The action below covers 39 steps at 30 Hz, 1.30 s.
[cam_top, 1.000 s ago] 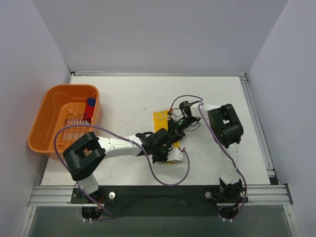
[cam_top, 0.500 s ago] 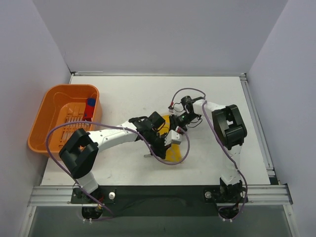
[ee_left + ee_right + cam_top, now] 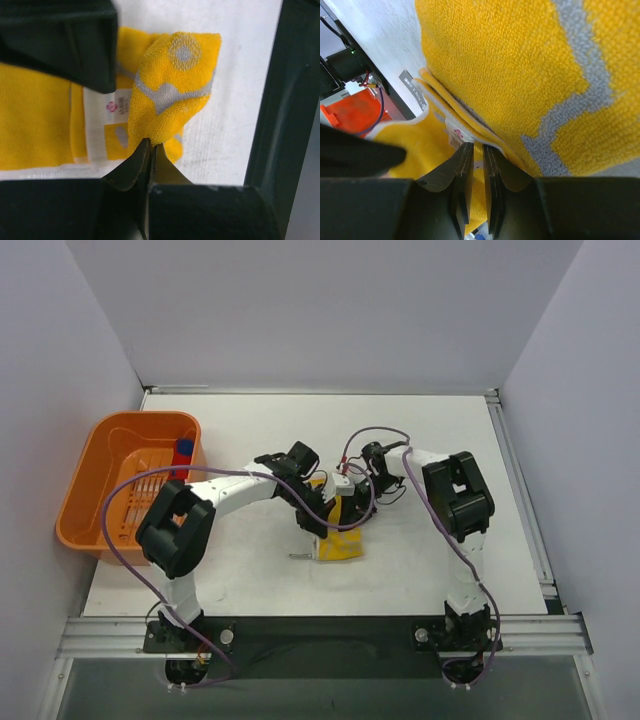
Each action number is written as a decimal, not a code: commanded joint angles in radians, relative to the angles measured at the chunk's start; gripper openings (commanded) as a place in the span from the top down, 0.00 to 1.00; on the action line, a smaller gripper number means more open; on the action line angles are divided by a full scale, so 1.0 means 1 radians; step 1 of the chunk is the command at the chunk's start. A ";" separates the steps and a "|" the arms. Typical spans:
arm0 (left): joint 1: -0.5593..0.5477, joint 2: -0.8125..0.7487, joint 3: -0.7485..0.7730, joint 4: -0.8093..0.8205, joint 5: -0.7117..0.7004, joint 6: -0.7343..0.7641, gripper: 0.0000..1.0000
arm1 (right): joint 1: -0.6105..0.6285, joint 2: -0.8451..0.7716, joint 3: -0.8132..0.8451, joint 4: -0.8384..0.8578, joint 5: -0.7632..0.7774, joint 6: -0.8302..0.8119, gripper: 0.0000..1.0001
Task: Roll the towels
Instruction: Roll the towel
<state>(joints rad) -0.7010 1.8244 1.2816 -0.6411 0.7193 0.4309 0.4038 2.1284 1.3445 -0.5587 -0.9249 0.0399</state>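
The yellow towel [image 3: 342, 540] with grey markings lies bunched at the table's middle, between the two grippers. My left gripper [image 3: 318, 522] is shut on one corner of it; in the left wrist view the pinched corner [image 3: 172, 90] stands up folded above the jaws [image 3: 150, 144]. My right gripper [image 3: 354, 483] is shut on a folded edge of the same towel [image 3: 520, 75], with cloth between its jaws [image 3: 479, 150]. The red and turquoise towel [image 3: 183, 451] lies in the orange tub at the left.
The orange plastic tub [image 3: 100, 430] stands at the table's left edge. Purple cables loop from both arms over the table around the towel. A small label [image 3: 117, 106] shows on the towel's underside.
The left arm has swung away from the near edge toward the far left, pulling a towel corner up. The flat towel is now bunched and lies about where it was. The right gripper stayed on it.
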 commanded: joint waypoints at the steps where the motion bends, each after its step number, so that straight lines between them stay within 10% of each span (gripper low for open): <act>1: 0.037 0.047 0.038 0.038 0.009 -0.029 1.00 | 0.004 -0.021 0.015 -0.058 0.040 -0.034 0.84; 14: 0.074 0.024 0.039 0.078 0.055 -0.058 1.00 | -0.065 -0.146 0.088 -0.101 0.064 -0.012 0.67; 39: 0.051 0.202 0.170 0.011 -0.064 0.028 0.93 | -0.077 0.039 0.214 -0.132 0.098 -0.026 0.72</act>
<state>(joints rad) -0.6571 2.0117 1.4242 -0.6273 0.6704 0.4309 0.3431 2.1952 1.5295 -0.6415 -0.8200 0.0269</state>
